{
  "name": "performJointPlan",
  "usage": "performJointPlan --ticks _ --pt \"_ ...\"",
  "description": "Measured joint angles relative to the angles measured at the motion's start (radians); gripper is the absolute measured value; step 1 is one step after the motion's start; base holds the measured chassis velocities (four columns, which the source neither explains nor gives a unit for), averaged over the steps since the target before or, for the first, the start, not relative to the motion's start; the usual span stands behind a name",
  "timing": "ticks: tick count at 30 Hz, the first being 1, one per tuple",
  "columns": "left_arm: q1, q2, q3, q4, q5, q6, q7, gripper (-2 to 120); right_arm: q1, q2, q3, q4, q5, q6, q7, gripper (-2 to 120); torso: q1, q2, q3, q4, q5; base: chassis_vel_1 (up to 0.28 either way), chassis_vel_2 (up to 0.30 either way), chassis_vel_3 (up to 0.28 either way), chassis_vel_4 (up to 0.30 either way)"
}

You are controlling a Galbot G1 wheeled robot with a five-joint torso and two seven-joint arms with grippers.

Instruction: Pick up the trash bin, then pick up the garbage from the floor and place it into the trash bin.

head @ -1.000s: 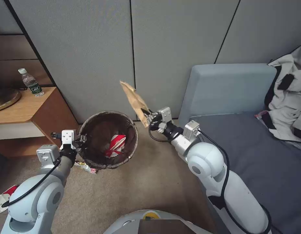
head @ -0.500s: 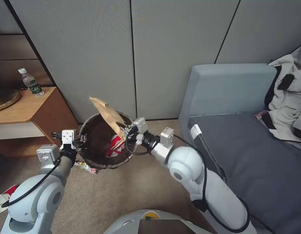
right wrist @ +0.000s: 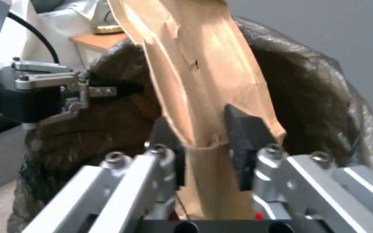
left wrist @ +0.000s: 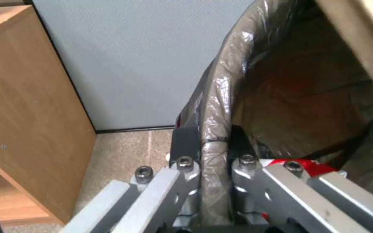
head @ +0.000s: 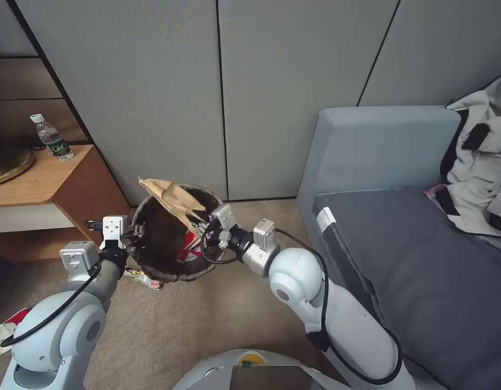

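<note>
Since a second ago your right tool [head: 203, 223] swung left and down, so the tan paper bag [head: 171, 197] it was clenching hung over the trash bin [head: 153, 271], above the red-and-white carton [head: 189, 250] already inside. Your left tool [left wrist: 208, 142] was clamped on the bin's bag-covered rim, bin off the floor by the wooden table [head: 39, 181]

two glossy white arms with rounded ball-like joints and grey metal wrist segments, each trailed by a looping black cable. the left gripper [head: 136, 232] and right gripper [head: 203, 225] are silver aluminium linkages with dark hex-socket screws and black finger pads [right wrist: 243, 129]. white boxy camera modules sit on both wrists.
</note>
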Motion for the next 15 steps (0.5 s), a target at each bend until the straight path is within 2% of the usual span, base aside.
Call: performJointPlan --ticks 3,5,10,11,14,15 --pt "-0.001 0.001 0.0 -0.001 -0.001 0.0 -0.008 2 0.006 -0.003 0.007 0.003 0.002 -0.003 0.004 39 0.0 0.0 0.0 0.0 0.0 0.0 0.0 0.0 0.0" --pt "0.0 0.001 0.0 -0.001 -0.001 0.0 -0.012 2 0.006 -0.003 0.009 0.004 0.003 -0.003 0.006 43 0.0 0.0 0.0 0.0 0.0 0.0 0.0 0.0 0.0" --pt "0.003 0.001 -0.002 -0.011 -0.002 0.0 -0.016 2 -0.001 -0.01 0.025 0.014 0.003 -0.001 0.016 67 0.0 0.0 0.0 0.0 0.0 0.0 0.0 0.0 0.0" --pt "0.003 0.001 -0.002 -0.011 -0.002 0.0 -0.016 2 -0.001 -0.01 0.025 0.014 0.003 -0.001 0.016 67 0.0 0.0 0.0 0.0 0.0 0.0 0.0 0.0 0.0" --pt "0.002 0.001 -0.002 -0.012 -0.002 0.0 -0.016 2 -0.002 -0.016 0.035 0.02 0.005 0.0 0.017 80 0.0 0.0 0.0 0.0001 0.0 0.0 0.0 0.0 0.0" --pt "0.002 0.001 -0.002 -0.012 -0.002 0.0 -0.016 2 -0.002 -0.016 0.035 0.02 0.005 0.0 0.017 80 0.0 0.0 0.0 0.0001 0.0 0.0 0.0 0.0 0.0"
